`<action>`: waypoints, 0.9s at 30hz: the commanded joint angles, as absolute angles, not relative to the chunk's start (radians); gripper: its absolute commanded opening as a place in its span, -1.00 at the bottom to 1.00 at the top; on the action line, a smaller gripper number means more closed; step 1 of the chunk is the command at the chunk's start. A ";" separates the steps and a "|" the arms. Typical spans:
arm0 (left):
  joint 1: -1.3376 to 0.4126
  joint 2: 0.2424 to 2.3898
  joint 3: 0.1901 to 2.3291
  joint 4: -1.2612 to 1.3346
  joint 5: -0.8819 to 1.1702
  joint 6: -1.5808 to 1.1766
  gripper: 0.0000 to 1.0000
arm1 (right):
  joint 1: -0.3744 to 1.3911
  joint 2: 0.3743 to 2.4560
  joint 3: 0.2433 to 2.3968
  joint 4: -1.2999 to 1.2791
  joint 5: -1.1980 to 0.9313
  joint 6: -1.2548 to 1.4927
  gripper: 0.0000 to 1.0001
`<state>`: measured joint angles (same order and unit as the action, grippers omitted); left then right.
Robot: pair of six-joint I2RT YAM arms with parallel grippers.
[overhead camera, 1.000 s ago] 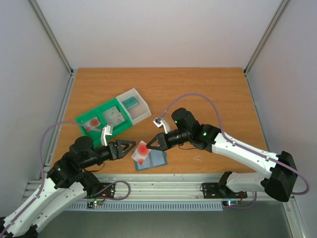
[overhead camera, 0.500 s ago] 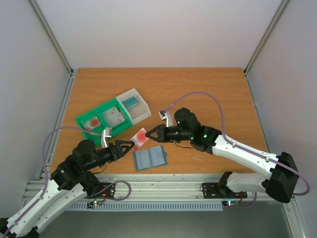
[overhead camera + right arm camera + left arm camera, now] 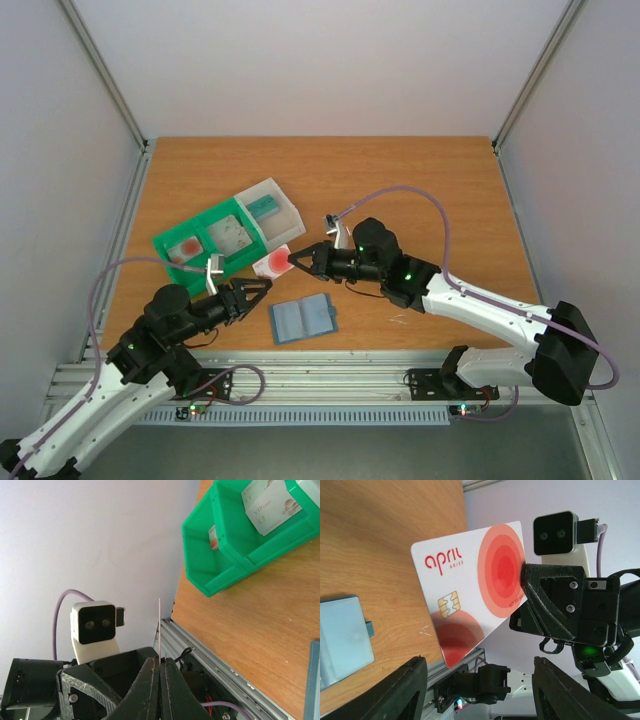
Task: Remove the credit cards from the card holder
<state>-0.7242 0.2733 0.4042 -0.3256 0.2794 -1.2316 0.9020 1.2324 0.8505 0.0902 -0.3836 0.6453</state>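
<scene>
Credit card (image 3: 470, 592), edge pinched by right end effector (image 3: 292, 262).

The credit card (image 3: 465, 575) is white with red concentric circles, the card holder (image 3: 302, 319) slate-blue.

White shells cover the left arm (image 3: 80, 415) and right arm (image 3: 490, 308) between black joints; lilac cables (image 3: 397, 189) trail along them. The left hand (image 3: 258, 290) and right hand (image 3: 293, 262) are black, angular, screw-studded.
</scene>
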 commanded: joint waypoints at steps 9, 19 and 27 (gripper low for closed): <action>-0.728 0.248 0.345 -0.088 0.258 -1.313 0.01 | 0.897 1.234 0.802 0.211 -0.292 0.773 -0.98; -0.729 0.278 0.344 -0.026 0.256 -1.334 -0.09 | 0.897 1.233 0.778 0.246 -0.263 0.818 -0.98; -0.728 0.286 0.338 -0.011 0.246 -1.338 -0.54 | 0.899 1.229 0.740 0.288 -0.238 0.850 -0.98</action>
